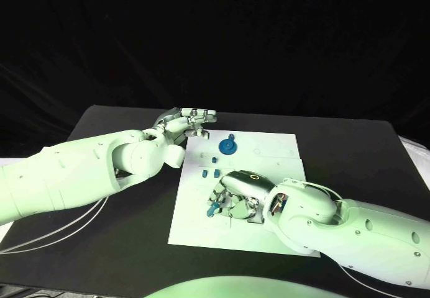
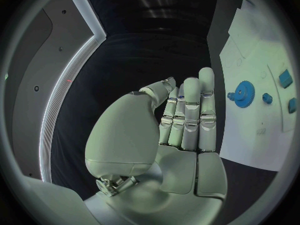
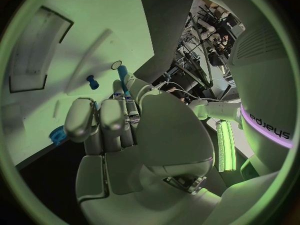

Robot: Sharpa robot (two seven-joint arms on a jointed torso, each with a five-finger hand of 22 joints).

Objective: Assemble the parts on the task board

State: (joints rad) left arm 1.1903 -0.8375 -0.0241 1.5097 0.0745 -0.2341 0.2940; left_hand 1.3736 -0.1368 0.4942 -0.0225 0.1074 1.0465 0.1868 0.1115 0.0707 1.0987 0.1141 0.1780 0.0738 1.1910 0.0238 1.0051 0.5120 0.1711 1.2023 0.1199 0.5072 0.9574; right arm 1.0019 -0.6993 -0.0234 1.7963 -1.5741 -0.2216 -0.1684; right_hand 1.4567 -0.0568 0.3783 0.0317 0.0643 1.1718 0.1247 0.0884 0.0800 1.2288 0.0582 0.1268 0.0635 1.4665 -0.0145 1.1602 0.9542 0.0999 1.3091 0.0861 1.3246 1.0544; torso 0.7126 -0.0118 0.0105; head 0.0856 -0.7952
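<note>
The white task board (image 1: 269, 149) lies in the middle of the table. A blue gear (image 1: 228, 146) sits near its far end, with small blue parts (image 1: 215, 160) just in front of it. My right hand (image 1: 240, 192) is well above the board's near half, fingers down. In the right wrist view a blue peg (image 3: 122, 77) sits pinched between thumb tip and a fingertip (image 3: 117, 92). Another blue piece (image 1: 213, 210) lies beside the fingers. My left hand (image 1: 184, 121) hovers off the board's far left corner, its fingers (image 2: 190, 110) stretched out and holding nothing.
The left wrist view shows the gear (image 2: 244, 92) and several small blue parts (image 2: 285, 77) on the board (image 2: 262, 130). A short blue peg (image 3: 92, 81) and a toothed blue piece (image 3: 58, 134) lie on the board beyond my right fingers. Black table (image 1: 117, 124) surrounds the board.
</note>
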